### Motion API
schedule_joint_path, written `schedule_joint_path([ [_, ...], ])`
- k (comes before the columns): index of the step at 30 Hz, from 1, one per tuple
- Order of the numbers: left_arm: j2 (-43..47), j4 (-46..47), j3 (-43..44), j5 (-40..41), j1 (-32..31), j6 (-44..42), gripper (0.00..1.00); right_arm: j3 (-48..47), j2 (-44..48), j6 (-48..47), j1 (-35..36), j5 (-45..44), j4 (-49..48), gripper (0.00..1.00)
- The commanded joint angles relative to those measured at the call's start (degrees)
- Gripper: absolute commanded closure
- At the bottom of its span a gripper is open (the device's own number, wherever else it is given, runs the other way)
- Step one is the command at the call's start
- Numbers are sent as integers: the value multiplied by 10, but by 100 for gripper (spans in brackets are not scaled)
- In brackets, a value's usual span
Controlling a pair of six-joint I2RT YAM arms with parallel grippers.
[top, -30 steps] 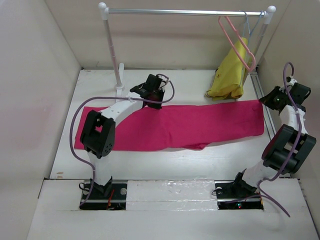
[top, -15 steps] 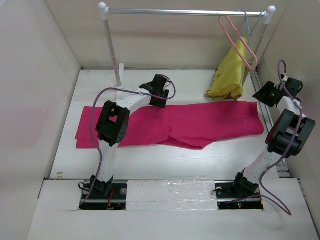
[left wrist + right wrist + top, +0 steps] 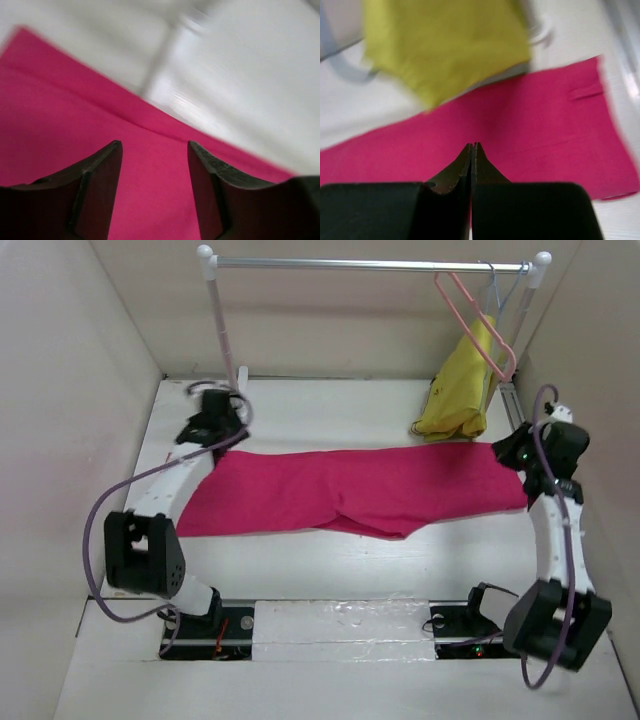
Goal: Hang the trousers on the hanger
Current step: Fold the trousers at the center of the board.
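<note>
At trousers [image 3: 370,490] far-left corner, left gripper [image 3: 155,146] hovers, fingers spread; at far-right corner, right gripper [image 3: 471,146] pressed together.

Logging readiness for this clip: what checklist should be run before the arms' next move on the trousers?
1. Trousers lying on the table, reachable: ok.
2. Left gripper open, pink cloth beneath: ok.
3. Right gripper open for a grasp: not ok, shut on nothing, above the trousers' right end.
4. Hanger free: ok, hangs bare on the rail beside the yellow garment.
5. Left gripper's height over the cloth: cannot tell, wrist view blurred.
</note>
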State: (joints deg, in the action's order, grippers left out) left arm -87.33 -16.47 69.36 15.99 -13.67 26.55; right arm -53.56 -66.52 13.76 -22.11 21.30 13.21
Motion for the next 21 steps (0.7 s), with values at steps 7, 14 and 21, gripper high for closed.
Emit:
schedule_joint_path([
  [7, 18, 68, -122, -78, 286, 153, 55, 200, 131, -47, 187, 95, -8, 100],
  [14, -150, 2, 35, -46, 286, 152, 59, 256, 189, -131, 276, 110, 66, 100],
  [21, -236, -63, 117, -18, 291, 177, 78, 247, 190, -193, 281, 103, 107, 100],
])
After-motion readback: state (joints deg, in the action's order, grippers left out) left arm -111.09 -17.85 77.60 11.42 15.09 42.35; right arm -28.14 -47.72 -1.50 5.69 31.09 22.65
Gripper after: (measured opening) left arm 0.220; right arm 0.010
